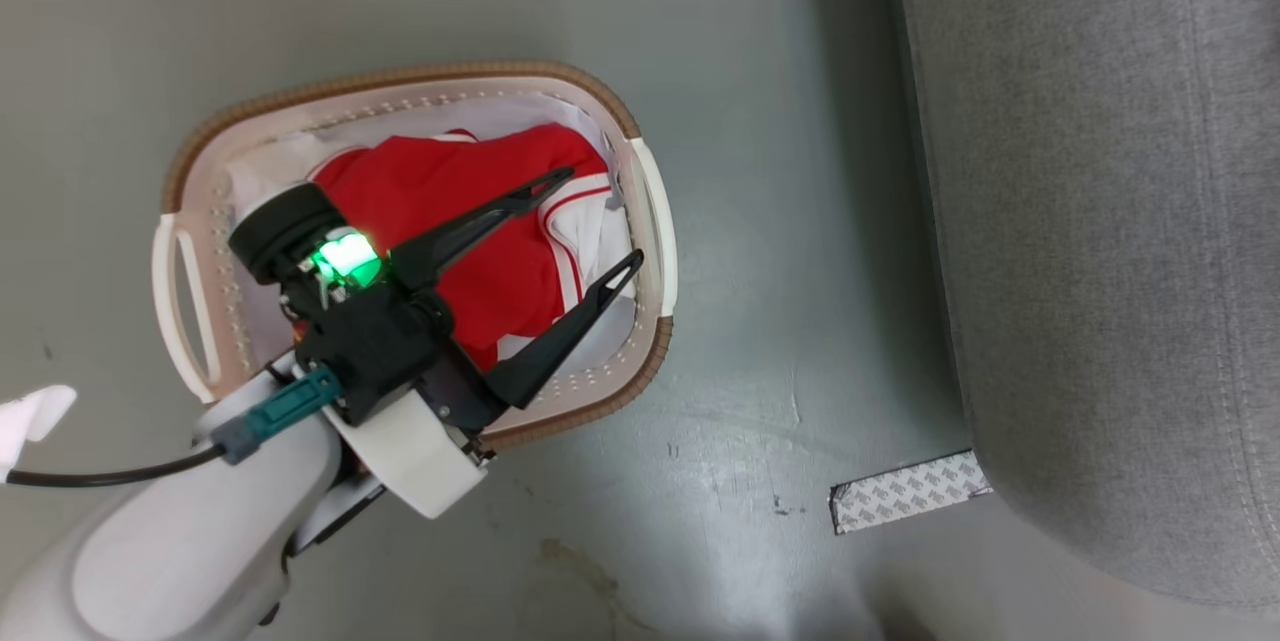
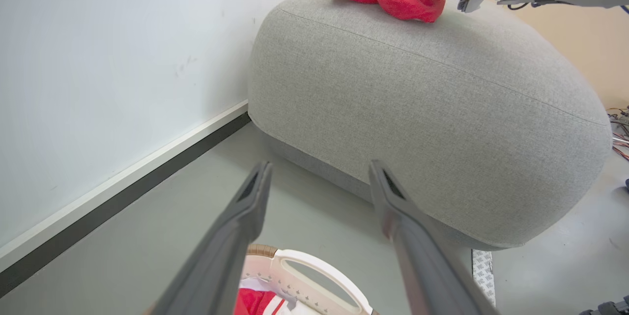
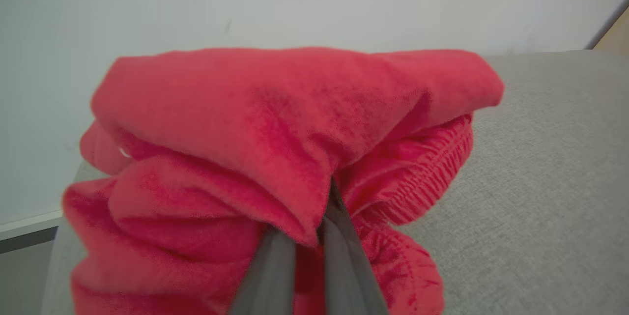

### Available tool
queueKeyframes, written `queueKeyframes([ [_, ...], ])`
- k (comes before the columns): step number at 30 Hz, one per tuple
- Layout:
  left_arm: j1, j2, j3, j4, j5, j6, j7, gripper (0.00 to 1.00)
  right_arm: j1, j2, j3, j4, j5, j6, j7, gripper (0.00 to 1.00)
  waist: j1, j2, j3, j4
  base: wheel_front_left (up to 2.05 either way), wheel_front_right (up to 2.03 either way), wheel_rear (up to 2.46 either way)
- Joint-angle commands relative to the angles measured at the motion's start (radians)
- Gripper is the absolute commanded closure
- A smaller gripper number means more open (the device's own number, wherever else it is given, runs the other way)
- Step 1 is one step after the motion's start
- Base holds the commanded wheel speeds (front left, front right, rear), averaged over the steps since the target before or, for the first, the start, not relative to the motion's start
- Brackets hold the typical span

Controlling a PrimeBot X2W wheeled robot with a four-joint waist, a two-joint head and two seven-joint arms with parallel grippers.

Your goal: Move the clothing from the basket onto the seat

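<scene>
The right gripper [image 3: 317, 236] is clamped tight on a bunched red garment [image 3: 275, 123] that rests on the seat [image 1: 1100, 221], near its rounded edge beside the wall [image 3: 295, 0]. Released there, the bundle may slide off, or cloth may snag on the gripper as it pulls away. The left gripper [image 1: 604, 213] hangs wide open and empty over the basket [image 1: 400, 76], where more red clothing [image 1: 470, 211] lies. A deep grab could catch the pale lining [image 1: 300, 156] too.
</scene>
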Motion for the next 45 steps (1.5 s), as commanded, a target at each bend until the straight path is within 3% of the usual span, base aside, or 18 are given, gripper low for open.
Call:
queueKeyframes([
  [1, 0.005, -0.007, 0.002, 0.007, -0.007, 0.004, -0.004, 0.0, -0.005, -0.011, -0.008, 0.01, -0.024, -0.003, 0.033, 1.0, -0.0003, 0.0, -0.012, 0.003, 0.0, 0.0, 0.0],
  [2, 0.01, -0.011, 0.003, 0.013, -0.009, 0.004, -0.005, 0.0, -0.001, -0.01, -0.01, 0.011, -0.042, -0.003, 0.061, 0.87, -0.0003, 0.0, -0.02, 0.004, 0.0, 0.0, 0.0],
  [3, 0.013, -0.014, 0.004, 0.019, -0.011, 0.004, -0.006, 0.0, 0.005, -0.008, -0.014, 0.009, -0.056, -0.003, 0.09, 0.63, -0.0003, 0.0, -0.028, 0.005, 0.0, 0.0, 0.0],
  [5, 0.019, -0.023, 0.006, 0.029, -0.016, 0.004, -0.009, 0.0, 0.019, -0.001, -0.015, -0.006, -0.078, -0.003, 0.15, 0.0, -0.0003, 0.0, -0.047, 0.006, 0.0, 0.0, 0.0],
  [13, 0.057, -0.079, 0.007, 0.096, -0.035, 0.004, -0.011, 0.0, 0.108, 0.025, -0.009, -0.13, -0.145, -0.003, 0.324, 0.0, -0.0003, 0.0, -0.174, -0.003, 0.0, 0.0, 0.0],
  [20, 0.134, -0.149, 0.051, 0.152, -0.049, 0.006, -0.011, 0.0, 0.234, -0.03, 0.069, -0.278, -0.117, -0.003, 0.411, 0.0, -0.0003, 0.0, -0.35, -0.01, 0.0, 0.0, 0.0],
  [32, 0.295, -0.255, 0.256, 0.237, -0.064, 0.05, -0.012, 0.0, 0.415, -0.134, 0.262, -0.455, 0.097, -0.003, 0.323, 0.0, -0.0003, 0.0, -0.633, 0.017, 0.0, 0.0, 0.0],
  [38, 0.389, -0.29, 0.394, 0.287, -0.044, 0.088, -0.012, 0.0, 0.514, -0.115, 0.322, -0.498, 0.155, -0.003, 0.235, 0.0, -0.0003, 0.0, -0.742, 0.058, 0.0, 0.0, 0.0],
  [45, 0.504, -0.32, 0.557, 0.319, -0.011, 0.131, -0.012, 0.0, 0.658, -0.048, 0.352, -0.541, 0.17, -0.003, 0.098, 0.0, -0.0003, 0.0, -0.8, 0.102, 0.0, 0.0, 0.0],
])
